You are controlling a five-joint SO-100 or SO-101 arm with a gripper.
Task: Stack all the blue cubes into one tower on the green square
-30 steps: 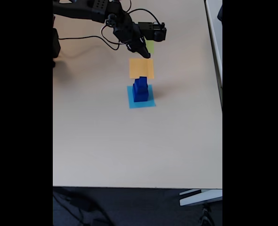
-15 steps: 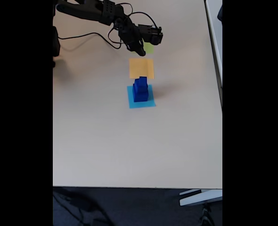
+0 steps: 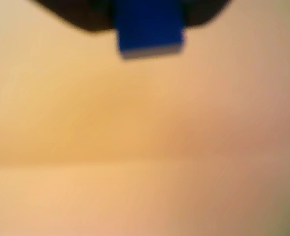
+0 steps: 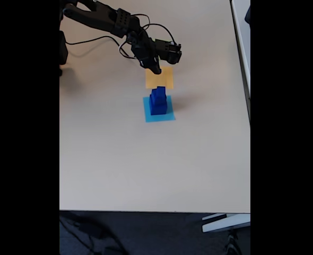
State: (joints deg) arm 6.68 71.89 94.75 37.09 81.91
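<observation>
Black two-finger tool (image 4: 155, 69) poised over the flat orange paper square (image 4: 166, 79), opening impossible to judge (too dark and small). Stepped tower of dark blue solid cubes (image 4: 157, 101) just down-frame in the fixed view, upright on the flat light-blue square (image 4: 168, 117), not on green. Short reach straight down-frame, probably.

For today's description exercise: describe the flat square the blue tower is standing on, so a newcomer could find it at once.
Start from the beige table in the fixed view and find the stepped dark blue tower near its middle. Under it lies the light-blue square, flat like paper. Its neighbour just behind, the orange square, is bare and a different colour.
</observation>
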